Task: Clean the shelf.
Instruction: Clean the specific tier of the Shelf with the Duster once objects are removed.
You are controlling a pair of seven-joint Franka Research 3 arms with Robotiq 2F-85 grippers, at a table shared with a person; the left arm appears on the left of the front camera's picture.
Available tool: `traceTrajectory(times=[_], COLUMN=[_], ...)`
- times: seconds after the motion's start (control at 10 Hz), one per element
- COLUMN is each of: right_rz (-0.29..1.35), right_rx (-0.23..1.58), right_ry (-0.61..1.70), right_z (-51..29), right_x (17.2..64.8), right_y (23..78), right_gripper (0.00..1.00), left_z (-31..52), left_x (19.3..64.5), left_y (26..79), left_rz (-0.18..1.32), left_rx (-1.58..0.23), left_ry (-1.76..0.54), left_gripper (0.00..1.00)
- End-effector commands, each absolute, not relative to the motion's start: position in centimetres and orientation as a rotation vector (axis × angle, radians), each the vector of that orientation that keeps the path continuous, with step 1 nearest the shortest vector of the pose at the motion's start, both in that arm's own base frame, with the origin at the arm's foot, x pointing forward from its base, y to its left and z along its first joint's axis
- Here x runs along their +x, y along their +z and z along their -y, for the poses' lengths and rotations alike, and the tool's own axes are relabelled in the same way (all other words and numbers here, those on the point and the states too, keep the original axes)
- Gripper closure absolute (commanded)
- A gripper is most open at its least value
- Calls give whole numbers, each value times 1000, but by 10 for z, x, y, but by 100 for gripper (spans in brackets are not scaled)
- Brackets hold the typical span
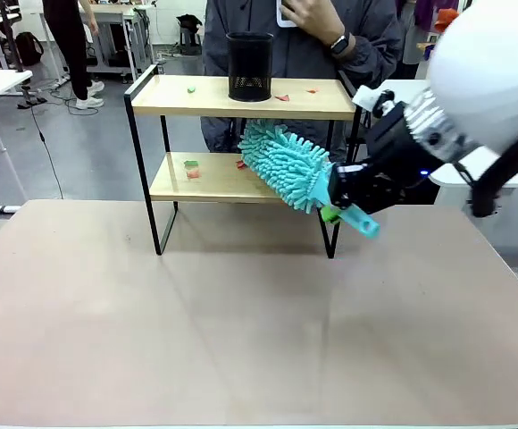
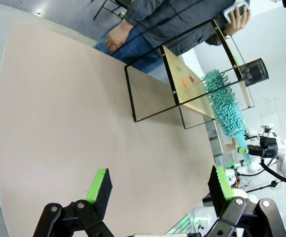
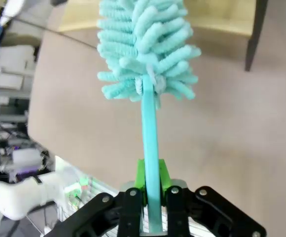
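Note:
The shelf (image 1: pixel 241 96) stands at the table's far side, two wooden boards in a black frame; it also appears in the left wrist view (image 2: pixel 182 84). Small red and green scraps (image 1: pixel 191 167) lie on both boards. My right gripper (image 1: pixel 338 207) is shut on the handle of a teal fluffy duster (image 1: pixel 281 164), whose head lies over the right part of the lower board. The right wrist view has the duster (image 3: pixel 145 49) rising from the shut fingers (image 3: pixel 139 177). My left gripper (image 2: pixel 158 185) hangs open above the table with nothing between its pads.
A black mesh pen cup (image 1: pixel 249 66) stands on the top board. A person (image 1: pixel 304 40) stands right behind the shelf, one hand raised holding a phone. The tan tabletop (image 1: pixel 241 331) in front of the shelf is bare.

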State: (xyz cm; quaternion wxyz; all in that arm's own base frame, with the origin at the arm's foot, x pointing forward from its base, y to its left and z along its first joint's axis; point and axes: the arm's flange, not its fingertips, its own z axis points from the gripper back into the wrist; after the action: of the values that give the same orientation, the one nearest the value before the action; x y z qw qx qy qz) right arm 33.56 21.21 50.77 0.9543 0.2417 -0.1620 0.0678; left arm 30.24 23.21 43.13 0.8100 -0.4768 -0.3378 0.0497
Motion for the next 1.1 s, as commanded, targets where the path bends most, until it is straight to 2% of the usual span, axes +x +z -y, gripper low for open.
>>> traceTrajectory(times=[0.0, 0.5, 1.0], right_rz=[354, 374, 319], right_rx=[426, 419, 457], right_ry=[21, -57, 5], right_z=[-237, -255, -284], right_x=[363, 382, 388], right_y=[505, 487, 470], right_gripper=[100, 100, 100], left_z=[-232, -232, -232], left_x=[304, 304, 304], left_y=[432, 432, 432], left_rz=[751, 751, 751], left_rx=[-1028, -1028, -1028], left_ry=[88, 88, 88], left_gripper=[0, 0, 0])
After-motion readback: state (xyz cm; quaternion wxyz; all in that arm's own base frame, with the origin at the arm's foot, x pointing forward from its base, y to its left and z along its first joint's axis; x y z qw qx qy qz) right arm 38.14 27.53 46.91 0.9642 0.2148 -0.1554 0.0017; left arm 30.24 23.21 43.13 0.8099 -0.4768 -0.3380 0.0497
